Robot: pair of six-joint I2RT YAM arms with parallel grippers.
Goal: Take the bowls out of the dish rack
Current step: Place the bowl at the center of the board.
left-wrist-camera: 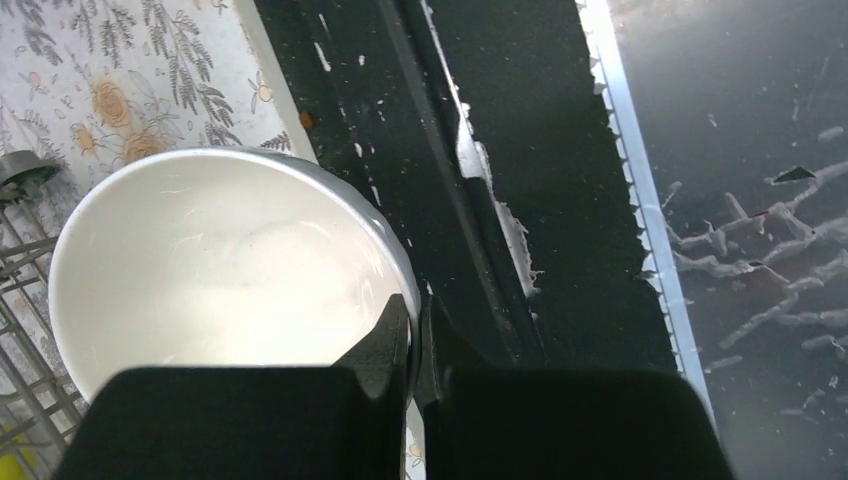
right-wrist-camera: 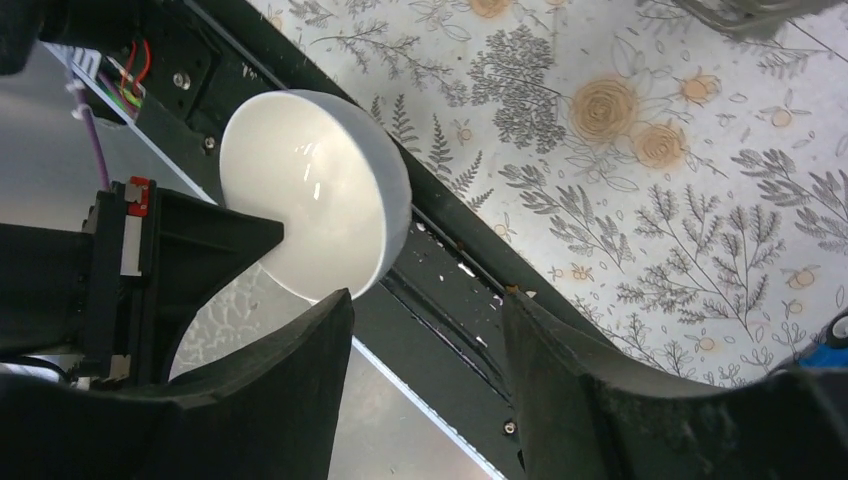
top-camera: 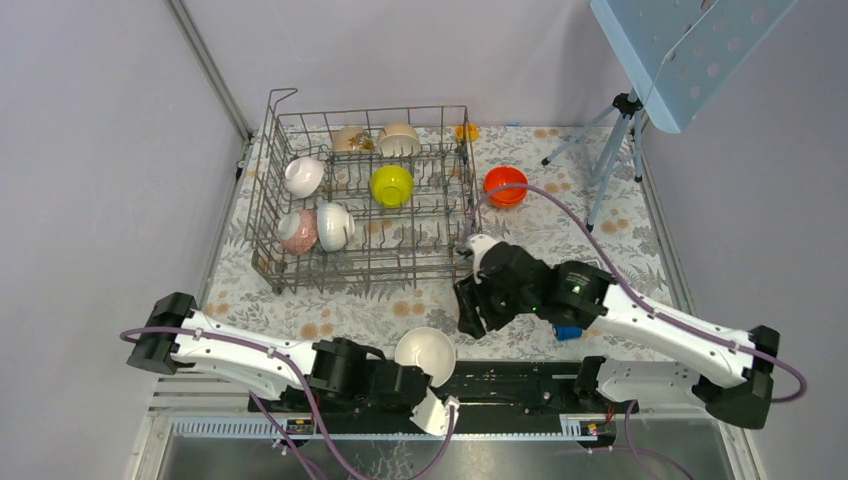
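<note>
The grey wire dish rack point(top-camera: 455, 190) stands at the back left. It holds a yellow-green bowl point(top-camera: 391, 185), two white bowls point(top-camera: 303, 175) point(top-camera: 335, 226), a pink-speckled bowl point(top-camera: 297, 231), a beige bowl point(top-camera: 399, 139) and a patterned one point(top-camera: 350, 140). An orange-red bowl point(top-camera: 506, 185) sits on the cloth to the right of the rack. My left gripper point(top-camera: 428, 386) point(left-wrist-camera: 415, 312) is shut on the rim of a plain white bowl point(top-camera: 425, 352) point(left-wrist-camera: 220, 270) point(right-wrist-camera: 310, 190) at the table's near edge. My right gripper point(top-camera: 470, 310) point(right-wrist-camera: 425, 300) hangs open just right of that bowl, holding nothing.
A blue toy car point(top-camera: 568, 332) lies under my right arm. The white camera mount on my right wrist shows by the rack's front right corner. A tripod point(top-camera: 610, 150) stands at the back right. The black base rail point(left-wrist-camera: 500, 150) runs along the near edge.
</note>
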